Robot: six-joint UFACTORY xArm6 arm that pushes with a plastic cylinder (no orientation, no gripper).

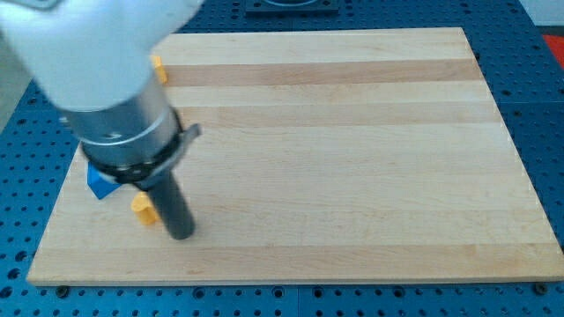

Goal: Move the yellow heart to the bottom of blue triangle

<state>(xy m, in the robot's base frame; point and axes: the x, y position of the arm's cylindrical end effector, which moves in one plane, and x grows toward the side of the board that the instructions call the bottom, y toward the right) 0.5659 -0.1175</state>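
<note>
The arm came in from the view's top left, its dark rod standing nearly upright, and my tip (pixel 181 233) rested on the pale wooden board (pixel 352 158). It carried no jaws. The small yellow heart-like block (pixel 143 207), just left of the tip, lay just below the blue triangular block (pixel 100 183); another yellow block (pixel 159 68), mostly hidden, sat near the board's top left.

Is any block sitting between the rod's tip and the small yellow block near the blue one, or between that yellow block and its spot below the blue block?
Nothing visible. My tip sits just to the view's right of the small yellow block, with no block between them. That yellow block already lies just below and slightly right of the blue block, which the arm partly hides. Another yellow block sits far off near the view's top.
</note>
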